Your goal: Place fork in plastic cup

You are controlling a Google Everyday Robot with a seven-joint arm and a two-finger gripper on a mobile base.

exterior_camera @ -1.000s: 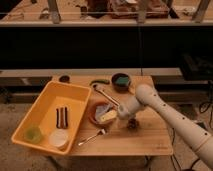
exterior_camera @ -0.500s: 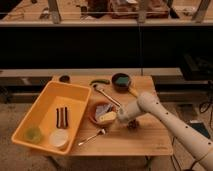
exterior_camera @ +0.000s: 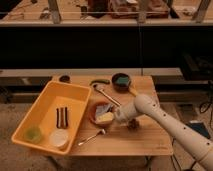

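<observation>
Over the last second nothing on the left has shifted. The plastic cup (exterior_camera: 33, 133) sits where it was in the near left corner of the yellow tray (exterior_camera: 50, 102), and the fork (exterior_camera: 92, 136) lies untouched on the table (exterior_camera: 136, 144), just off the tray's near right corner and in front of the brown bowl (exterior_camera: 102, 114). What has moved is the gripper (exterior_camera: 120, 118): it has sunk and crept a little leftward, and now hangs at the bowl's right edge. Whether it is spread or pressed together I cannot tell. It is not on the fork, so the pickup looks not yet begun, and the arm probably has to come further left and nearer.

In the tray a cream-white cup (exterior_camera: 59, 138) stands just right of the plastic cup, close enough to be mistaken for it, and two dark bars (exterior_camera: 61, 117) lie behind. At the table's far edge are a small dark object (exterior_camera: 64, 78) and a green item (exterior_camera: 100, 81). A long-handled utensil (exterior_camera: 106, 94) lies behind the brown bowl, and a dark green bowl (exterior_camera: 121, 80) further right. The brown bowl, with pale things in it, sits between gripper and fork
</observation>
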